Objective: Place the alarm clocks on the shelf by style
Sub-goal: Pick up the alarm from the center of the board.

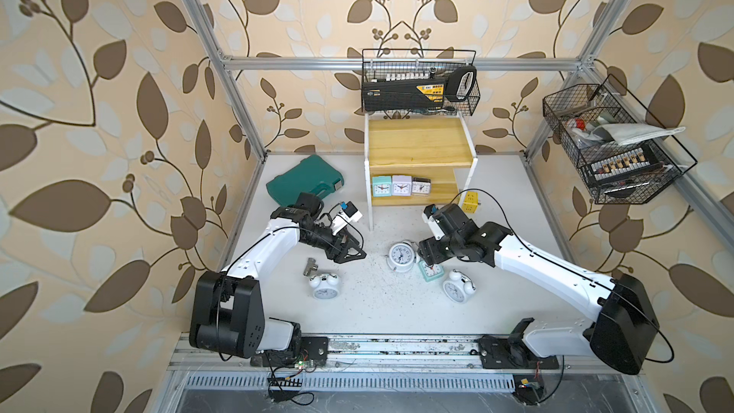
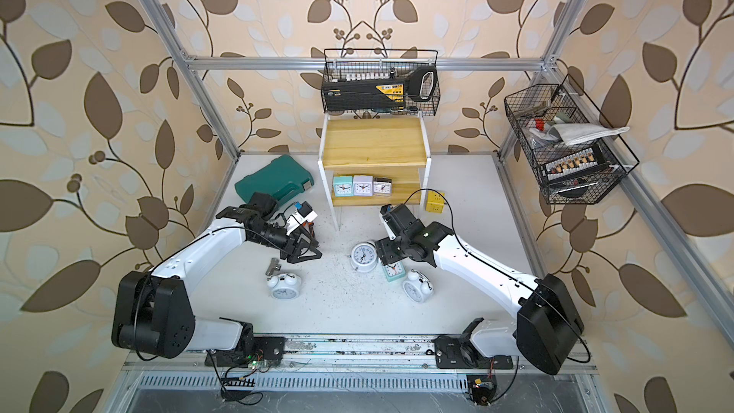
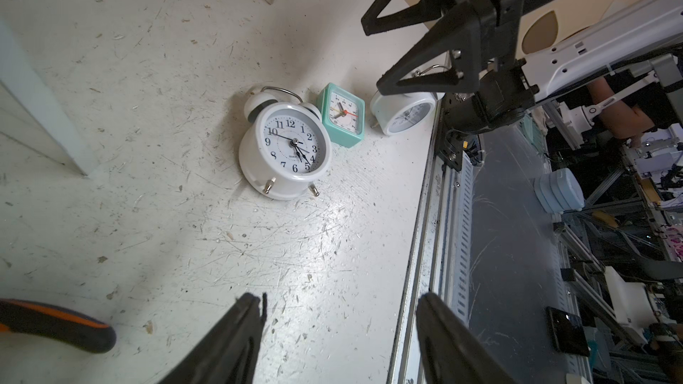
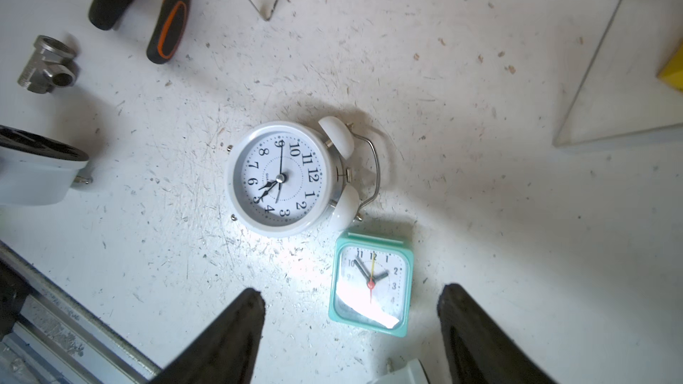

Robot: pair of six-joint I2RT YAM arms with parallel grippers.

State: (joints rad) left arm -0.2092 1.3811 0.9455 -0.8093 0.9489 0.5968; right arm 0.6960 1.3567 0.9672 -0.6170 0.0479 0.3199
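Three of seven clocks shelved.
Three square clocks (image 1: 401, 185) are seen on the shelf (image 1: 417, 141) lower board; the teal square clock (image 4: 371, 284) and three twin-bell clocks (image 1: 401, 257) are left on the worktop (image 1: 377, 311). The right fingers (image 4: 229, 334) are spread, empty, over the teal square clock; the left fingers (image 3: 229, 338) are part-open, empty.

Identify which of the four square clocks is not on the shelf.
The teal one, lying face up on the table; the other three stand on the shelf's lower board.
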